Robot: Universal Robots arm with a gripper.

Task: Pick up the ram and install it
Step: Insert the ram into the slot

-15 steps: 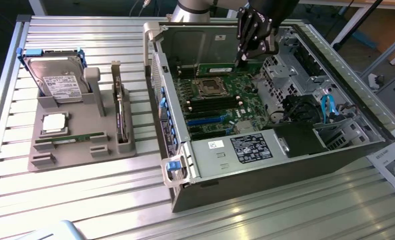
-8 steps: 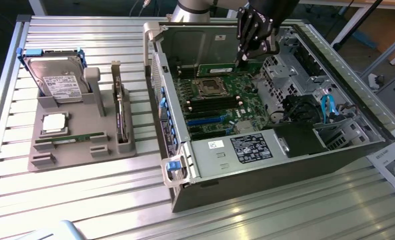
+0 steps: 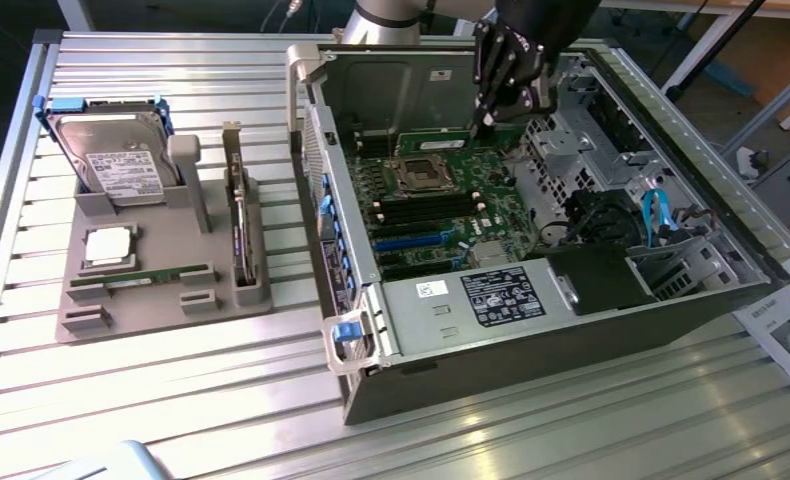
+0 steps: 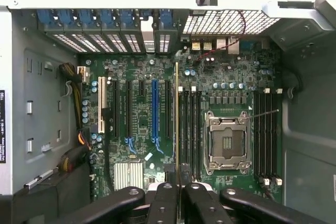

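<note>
Gripper (image 4: 178,186) was clamped on the ram (image 4: 176,119), fingers drawn in tight against its two faces. I held the stick on edge inside the open computer case (image 3: 529,330), over the motherboard (image 3: 435,200). In the wrist view it lay as a thin line between the blue expansion slot (image 4: 155,108) and the black memory slots (image 4: 190,129) beside the CPU socket (image 4: 227,142). Could not tell whether it touched the board.

The case stood on the bench (image 3: 569,420), toward the edge at the exterior view's right. Near the opposite edge sat a grey tray (image 3: 168,305) carrying a hard drive (image 3: 115,165), a silver CPU chip (image 3: 108,245), a second green stick (image 3: 142,277) and a dark card (image 3: 242,225) on edge.
</note>
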